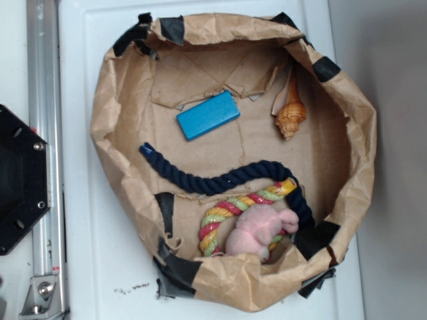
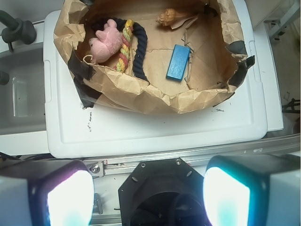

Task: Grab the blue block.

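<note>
No brand, label or legible writing on anything in either view.

Blue block (image 1: 208,115) lies flat on the floor of the paper bag (image 1: 107,113), in its upper half, fully exposed, touching nothing else. Orange seashell (image 1: 291,115) is near it to the right, against a torn paper flap. Navy rope (image 1: 220,179) curves across the bag below the block, well clear of it. Its far end is hidden behind the striped rope ring (image 1: 230,209) and the pink plush toy (image 1: 259,230).

Gripper (image 2: 148,197): only the two finger pads (image 2: 70,197) show, blurred and cut off by the wrist view's bottom edge. Jaws wide apart, holding nothing, well short of the bag, above the white surface (image 2: 155,129).
</note>
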